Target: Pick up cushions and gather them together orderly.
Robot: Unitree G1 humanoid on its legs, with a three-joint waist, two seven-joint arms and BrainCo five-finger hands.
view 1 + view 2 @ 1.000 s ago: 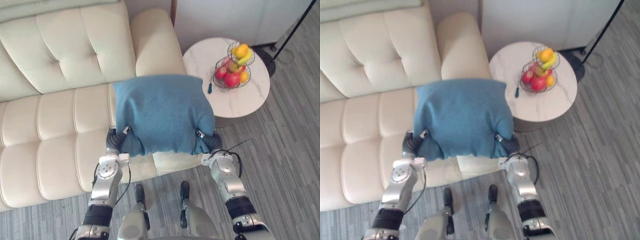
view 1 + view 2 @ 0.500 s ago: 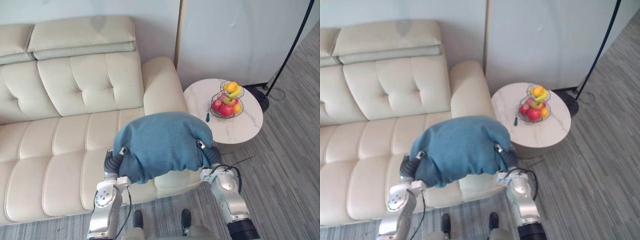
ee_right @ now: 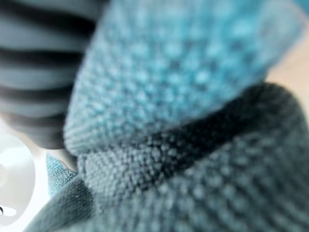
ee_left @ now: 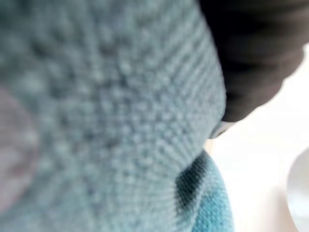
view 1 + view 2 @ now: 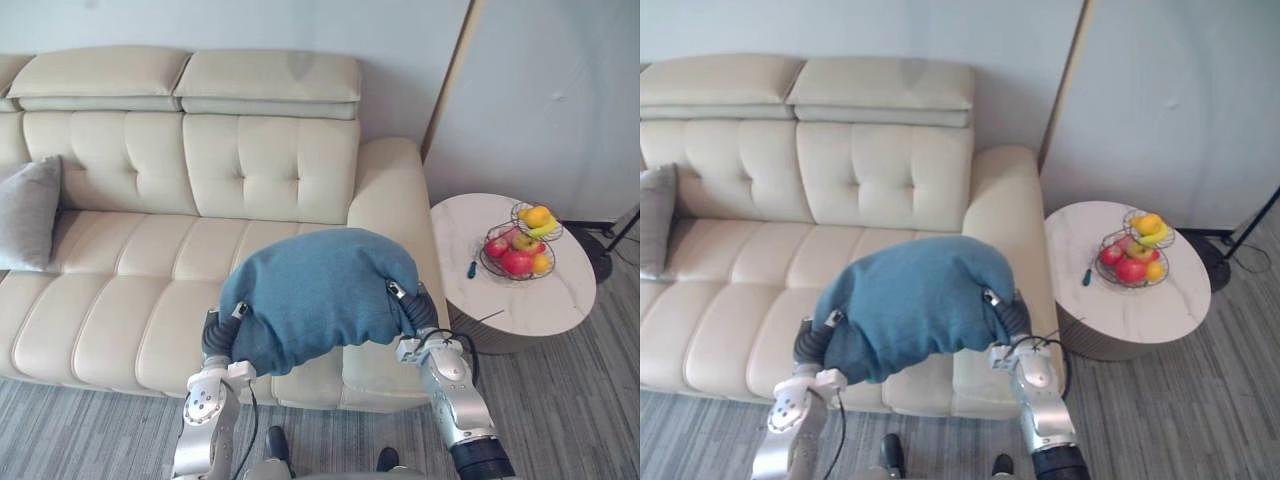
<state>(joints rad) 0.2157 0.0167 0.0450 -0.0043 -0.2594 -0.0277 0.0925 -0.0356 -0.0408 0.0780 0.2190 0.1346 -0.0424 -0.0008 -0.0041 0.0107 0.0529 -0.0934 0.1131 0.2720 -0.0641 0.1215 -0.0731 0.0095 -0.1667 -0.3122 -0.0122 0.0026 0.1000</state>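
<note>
A blue knitted cushion (image 5: 315, 295) hangs in the air in front of the cream sofa's (image 5: 130, 310) right-hand seat, squeezed between my two hands so that it bulges upward. My left hand (image 5: 215, 335) presses into its left end and my right hand (image 5: 418, 312) into its right end, each showing a dark ribbed cover and a metal fingertip. Blue knit (image 4: 96, 121) lies right against the left wrist camera, and the same cloth (image 3: 193, 145) folds over the right one. A grey cushion (image 5: 28, 212) leans upright against the backrest at the sofa's far left.
A round white marble side table (image 5: 540, 305) stands right of the sofa's arm (image 5: 392, 200), carrying a wire fruit basket (image 5: 518, 250) and a small blue tool (image 5: 472, 269). A black lamp base (image 5: 600, 255) sits behind it. Grey plank floor runs along the sofa's front.
The camera has risen and swung left, bringing more of the sofa and the grey cushion into view. The blue cushion was already held between my hands and has been lifted higher and bunched more.
</note>
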